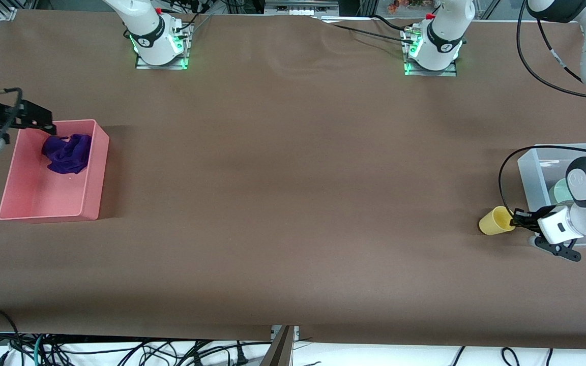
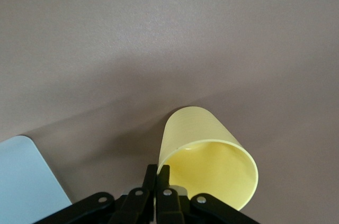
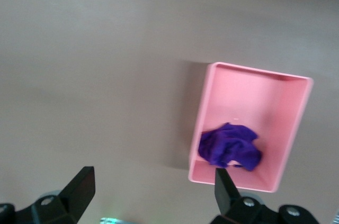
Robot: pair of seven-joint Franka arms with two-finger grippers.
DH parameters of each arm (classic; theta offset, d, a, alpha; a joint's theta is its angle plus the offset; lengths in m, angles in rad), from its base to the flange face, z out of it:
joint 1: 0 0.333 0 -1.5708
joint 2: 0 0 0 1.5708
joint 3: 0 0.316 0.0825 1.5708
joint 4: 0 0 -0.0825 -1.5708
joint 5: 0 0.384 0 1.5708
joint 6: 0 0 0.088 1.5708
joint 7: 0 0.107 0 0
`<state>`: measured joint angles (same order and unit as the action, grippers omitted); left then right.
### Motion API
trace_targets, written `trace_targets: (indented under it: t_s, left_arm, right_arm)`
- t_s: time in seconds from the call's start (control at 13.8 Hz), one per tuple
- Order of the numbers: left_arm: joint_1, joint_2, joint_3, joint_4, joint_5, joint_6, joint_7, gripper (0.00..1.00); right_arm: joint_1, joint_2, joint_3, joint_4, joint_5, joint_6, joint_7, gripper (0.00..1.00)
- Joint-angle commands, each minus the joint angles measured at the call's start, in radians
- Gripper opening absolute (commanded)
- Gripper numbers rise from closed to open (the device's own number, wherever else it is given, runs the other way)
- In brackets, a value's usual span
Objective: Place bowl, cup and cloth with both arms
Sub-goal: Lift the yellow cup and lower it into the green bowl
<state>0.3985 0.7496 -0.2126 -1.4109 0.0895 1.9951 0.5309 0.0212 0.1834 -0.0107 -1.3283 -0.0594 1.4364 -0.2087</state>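
The yellow cup (image 1: 495, 221) is tipped on its side low over the table, its mouth toward my left gripper (image 1: 519, 219). That gripper is shut on the cup's rim, one finger inside and one outside. The left wrist view shows the cup (image 2: 204, 152) and the pinching fingers (image 2: 150, 177). The mint-green bowl (image 1: 559, 192) sits in a clear bin (image 1: 531, 168), partly hidden by the left arm. The purple cloth (image 1: 68, 152) lies crumpled in a pink bin (image 1: 44, 201). My right gripper (image 1: 42, 123) is open and empty, up over that bin's corner. The right wrist view shows the cloth (image 3: 231, 146).
The pink bin (image 3: 254, 102) stands at the right arm's end of the table, the clear bin at the left arm's end. A corner of the clear bin (image 2: 24, 181) shows beside the cup. The arm bases (image 1: 158, 46) (image 1: 433, 51) stand along the table's back edge.
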Motion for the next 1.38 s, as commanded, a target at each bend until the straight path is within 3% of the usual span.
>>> trace_targets:
  t_s: [0.0,0.14,0.29,0.43,0.65,0.94,1.23,1.3]
  left_arm:
    - [-0.001,-0.084,-0.004,0.007,-0.014,-0.094,-0.009,0.0]
    - [-0.003,-0.163,-0.007,0.009,-0.001,-0.214,-0.008,0.0]
    - [0.003,-0.22,0.007,0.033,0.045,-0.328,0.006,0.0]
    - [0.017,-0.239,0.01,0.036,0.224,-0.381,0.027,0.0]
    - [0.1,-0.213,0.009,0.033,0.363,-0.362,0.13,0.0]
    - [0.23,-0.129,0.009,-0.005,0.354,-0.19,0.194,0.0]
    - [0.249,-0.082,0.007,-0.003,0.322,-0.125,0.196,0.0]
    - [0.247,-0.079,0.007,0.001,0.309,-0.125,0.198,0.25]
  right_arm:
    - [-0.01,-0.01,0.031,-0.012,-0.057,0.024,0.008,1.0]
    - [-0.007,-0.018,0.055,-0.019,-0.051,-0.007,0.128,1.0]
    - [-0.006,-0.016,0.06,-0.017,0.015,-0.033,0.221,1.0]
    - [-0.012,-0.002,0.054,-0.008,0.027,-0.051,0.215,1.0]
    - [-0.009,0.002,0.055,-0.003,0.021,-0.041,0.189,1.0]
    - [-0.01,0.008,0.054,0.004,0.023,-0.037,0.187,1.0]
    - [-0.01,0.008,0.054,0.004,0.023,-0.033,0.189,1.0]
    - [-0.01,0.008,0.054,0.004,0.023,-0.033,0.189,1.0]
